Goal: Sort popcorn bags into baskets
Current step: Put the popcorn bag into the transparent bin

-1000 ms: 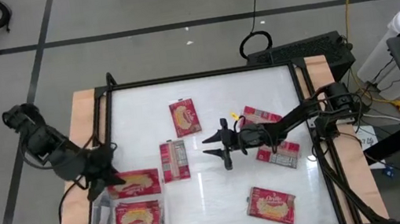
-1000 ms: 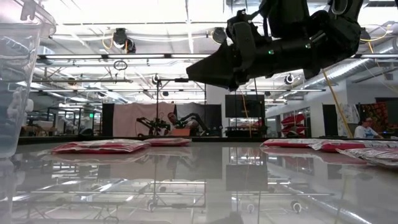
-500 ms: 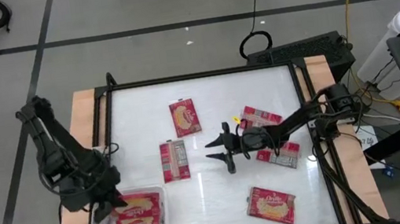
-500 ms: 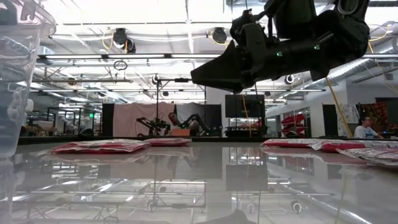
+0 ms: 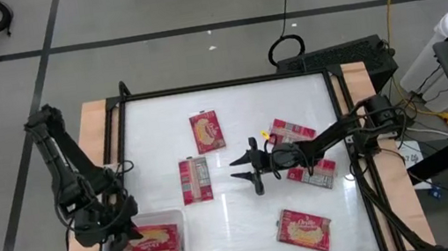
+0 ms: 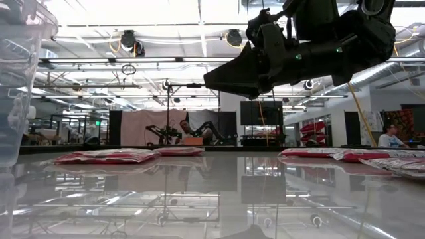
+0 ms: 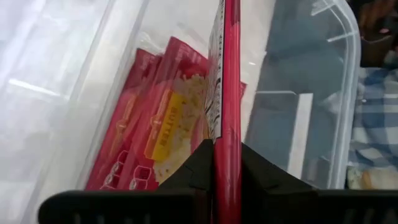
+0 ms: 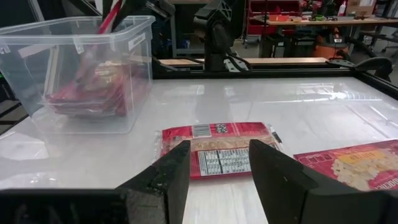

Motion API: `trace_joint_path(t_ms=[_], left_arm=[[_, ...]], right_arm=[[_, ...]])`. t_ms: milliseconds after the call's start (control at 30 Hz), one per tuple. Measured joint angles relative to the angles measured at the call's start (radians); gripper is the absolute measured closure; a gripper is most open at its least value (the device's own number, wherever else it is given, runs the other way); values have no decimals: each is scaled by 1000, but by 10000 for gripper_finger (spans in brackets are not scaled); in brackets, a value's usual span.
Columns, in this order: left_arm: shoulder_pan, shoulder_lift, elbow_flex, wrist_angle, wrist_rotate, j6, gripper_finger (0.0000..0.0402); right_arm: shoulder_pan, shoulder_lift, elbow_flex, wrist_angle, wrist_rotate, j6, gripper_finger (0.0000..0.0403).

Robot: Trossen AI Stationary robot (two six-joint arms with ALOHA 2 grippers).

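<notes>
The left tool [image 7: 225, 171] hangs over the clear plastic tub [image 5: 171, 215] at the near-left corner of the worktop [image 5: 247, 220]. Its two fingers are clamped on a red popcorn bag [image 7: 227, 74], which stands on its edge between them. The bag points down into the tub, and this is probably why it is held so: a flat packet goes in more easily with the narrow side first, and it does not catch on the rim. On the floor of the tub other packets [image 5: 154, 243] already lie flat; I cannot count them with certainty. I judge that the bag is about to be released there, but it is not yet let go.

The right tool [image 5: 244, 167] waits above the middle of the worktop with its fingers apart and nothing between them. In the right wrist view it looks straight at a bag lying back-up [image 8: 217, 149], with the grey printed panel on top. This seems to be the next one to pick.

The same packet [image 5: 195, 180] shows in the high view, a little left of the right tool. Four more bags are on the worktop: one face-up [image 5: 206, 131] towards the far side, two under the right arm [image 5: 313, 173], partly hidden, and one [image 5: 303, 229] near the front edge.
</notes>
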Motion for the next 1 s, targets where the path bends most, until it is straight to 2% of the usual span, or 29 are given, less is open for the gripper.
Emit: trace_joint_path(t_ms=[367,700,1000], left_arm=[[-14,0,-1,18,-1,1,357],[-14,0,-1,6,-1,-15,293],[17,-1,23,12,-16,30,284]], right_arm=[[0,0,0,0,0,0,245],[0,0,0,0,0,0,245],[0,0,0,0,0,1,245]])
